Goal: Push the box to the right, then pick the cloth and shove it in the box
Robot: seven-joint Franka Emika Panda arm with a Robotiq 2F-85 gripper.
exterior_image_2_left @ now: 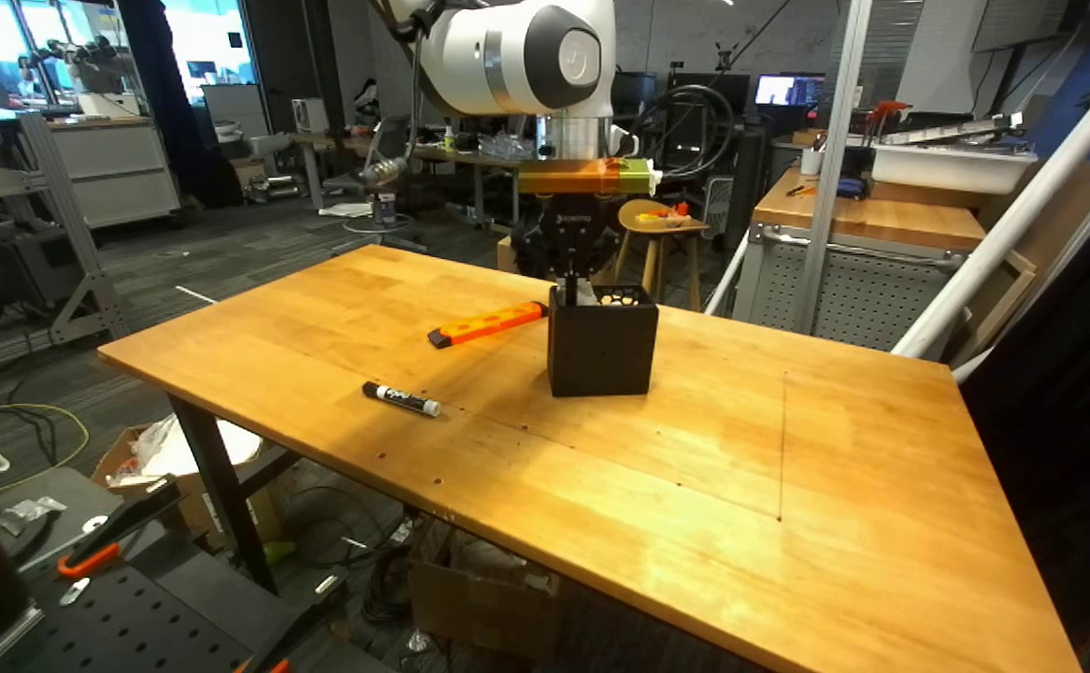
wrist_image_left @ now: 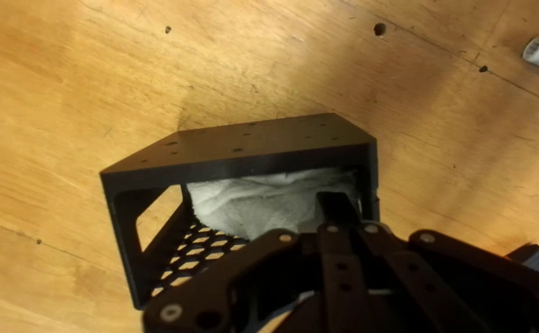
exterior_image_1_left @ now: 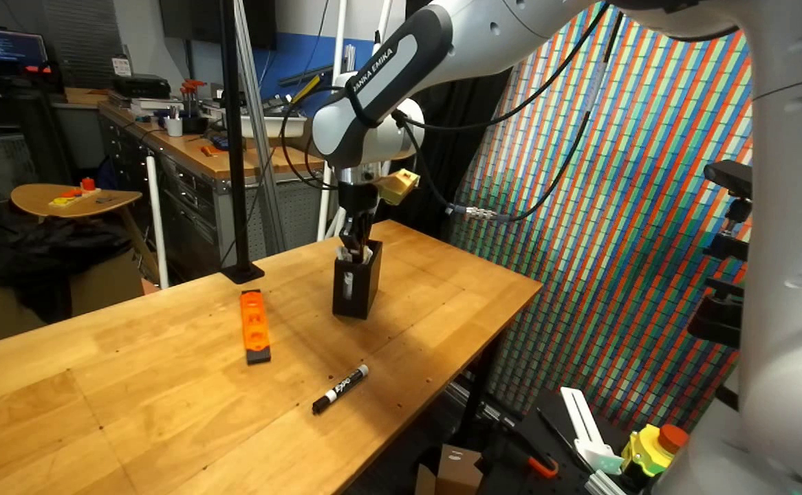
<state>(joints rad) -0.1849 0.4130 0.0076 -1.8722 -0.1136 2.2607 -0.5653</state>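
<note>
White-and-grey jointed Franka arm (exterior_image_1_left: 477, 41) was bent above black rectangular honeycomb-holed box (exterior_image_2_left: 603, 350), forearm (exterior_image_1_left: 404, 65) slanted, wrist (exterior_image_1_left: 356, 130) pointed down. Black two-finger gripper (exterior_image_2_left: 571, 288) was aimed into box mouth, fingertips (wrist_image_left: 336, 206) seen inside rim, clenched together; whether anything was pinched between could not be told. Crumpled greyish-white fabric cloth (wrist_image_left: 255, 208) was seen inside box, just beside fingertips, pale folds shown at rim.

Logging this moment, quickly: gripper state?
Black two-fingered gripper: looks closed at the white cloth in the black rectangular box; whether it pinches cloth cannot be told.
</note>
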